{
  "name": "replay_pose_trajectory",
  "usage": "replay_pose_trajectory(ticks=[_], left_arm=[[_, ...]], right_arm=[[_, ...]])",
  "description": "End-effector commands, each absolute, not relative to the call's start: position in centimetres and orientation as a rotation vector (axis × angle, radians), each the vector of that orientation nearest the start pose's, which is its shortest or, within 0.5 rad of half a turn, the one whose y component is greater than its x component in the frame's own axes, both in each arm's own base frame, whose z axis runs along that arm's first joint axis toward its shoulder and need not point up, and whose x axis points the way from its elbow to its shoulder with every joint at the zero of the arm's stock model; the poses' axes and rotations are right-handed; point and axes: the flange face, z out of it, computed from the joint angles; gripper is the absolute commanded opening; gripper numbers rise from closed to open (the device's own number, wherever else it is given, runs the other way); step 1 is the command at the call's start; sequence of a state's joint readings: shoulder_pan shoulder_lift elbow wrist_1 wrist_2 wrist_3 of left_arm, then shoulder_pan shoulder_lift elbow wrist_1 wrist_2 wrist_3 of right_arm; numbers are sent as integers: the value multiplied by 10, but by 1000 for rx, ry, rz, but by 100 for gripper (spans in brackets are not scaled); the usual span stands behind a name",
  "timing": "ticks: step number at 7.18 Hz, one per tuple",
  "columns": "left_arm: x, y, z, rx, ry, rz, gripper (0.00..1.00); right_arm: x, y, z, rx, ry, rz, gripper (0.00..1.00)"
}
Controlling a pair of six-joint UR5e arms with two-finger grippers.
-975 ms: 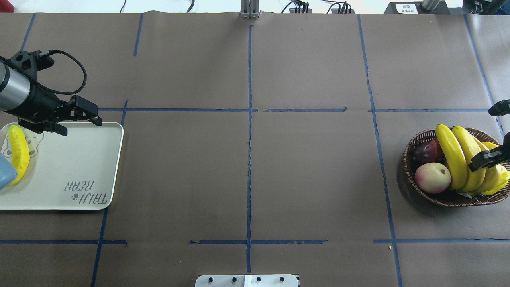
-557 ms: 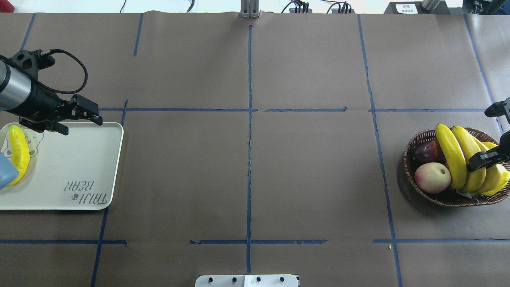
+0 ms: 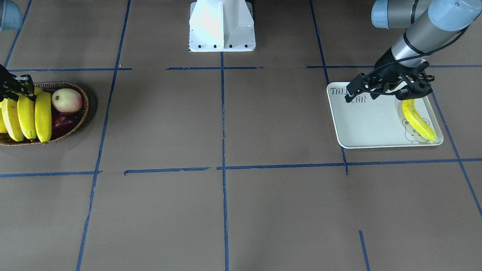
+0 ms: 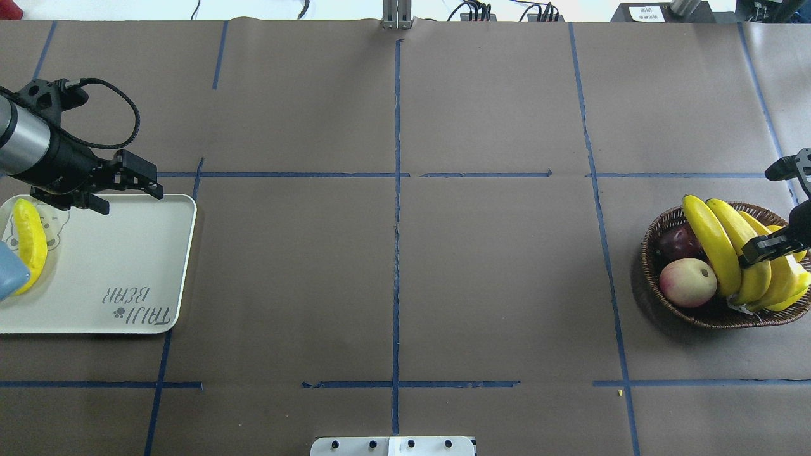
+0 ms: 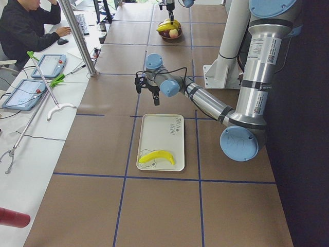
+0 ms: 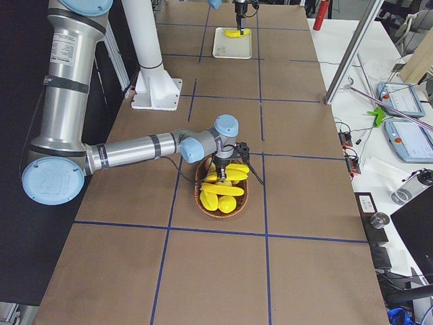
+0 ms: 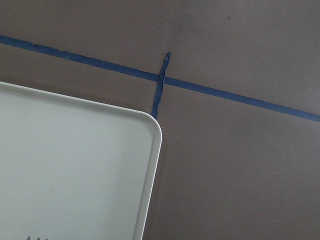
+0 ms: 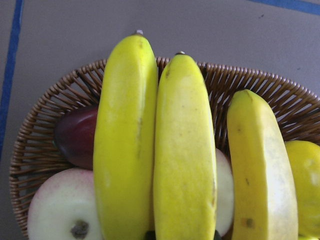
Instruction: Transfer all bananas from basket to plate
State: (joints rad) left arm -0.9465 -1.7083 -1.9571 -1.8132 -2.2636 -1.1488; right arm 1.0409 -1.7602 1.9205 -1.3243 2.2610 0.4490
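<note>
The wicker basket at the table's right end holds three bananas lying side by side. My right gripper sits on top of them. In the right wrist view its dark fingertips flank the middle banana, shut on it. At the left end one banana lies on the bear corner of the white plate. My left gripper hovers open and empty over the plate's far edge, apart from that banana. The left wrist view shows only a corner of the plate.
The basket also holds a pale peach-like fruit, a dark red fruit and a round yellow fruit. The robot base stands mid-table. A seated person and tablets are beyond the far side.
My right gripper has shifted a little left and away from the robot, and the bananas in the basket have shifted with it. The left gripper has barely moved.
</note>
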Motion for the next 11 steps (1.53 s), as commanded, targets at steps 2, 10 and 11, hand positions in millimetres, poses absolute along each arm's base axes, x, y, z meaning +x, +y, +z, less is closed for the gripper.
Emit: replay_pose_trajectory(ticks=[2,10,11], left_arm=[[249,-464,372,-44,986,-215,100],[395,-443,235,-97,1482,-408,98],[412,-437,200,-111,1531,-391,97]], right_arm=[[-93,-389,482,141,-873,-150,0],[-311,-410,233,173,-1297,119,1],[-347,-385,225,205,-1311,90,1]])
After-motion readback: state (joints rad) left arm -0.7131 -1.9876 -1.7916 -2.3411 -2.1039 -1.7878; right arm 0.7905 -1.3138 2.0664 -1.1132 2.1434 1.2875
